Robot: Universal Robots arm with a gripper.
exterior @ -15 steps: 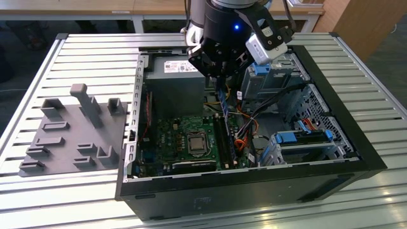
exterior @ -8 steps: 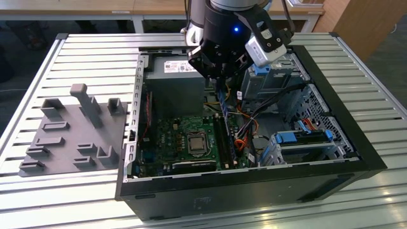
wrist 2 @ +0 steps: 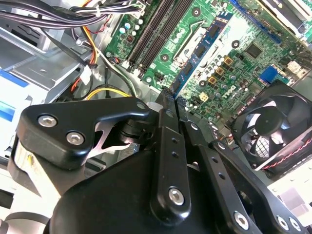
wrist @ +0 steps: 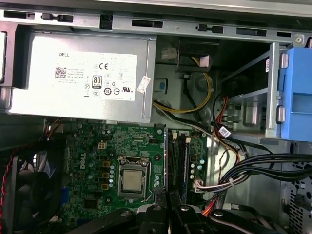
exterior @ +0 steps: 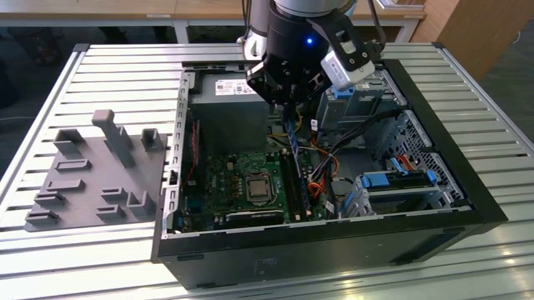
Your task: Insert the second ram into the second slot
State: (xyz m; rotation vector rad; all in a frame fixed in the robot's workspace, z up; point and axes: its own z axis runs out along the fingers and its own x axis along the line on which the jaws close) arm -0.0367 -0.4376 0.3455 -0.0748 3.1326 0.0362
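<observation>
The second ram (exterior: 291, 133) is a thin, long blue stick. It is held upright and seen almost from its edge. I count one such stick. The gripper (exterior: 289, 105) has its fingers (wrist 2: 165, 136) clamped on the upper end, with almost no gap between them. The stick hangs over the memory slots (wrist: 171, 156) of the motherboard (wrist: 97, 156); I cannot tell if it touches them. Farther in the case (exterior: 334, 250) are one fan (wrist 2: 273, 126), one power supply (wrist: 83, 78) and two blue drive brackets (exterior: 396, 180).
</observation>
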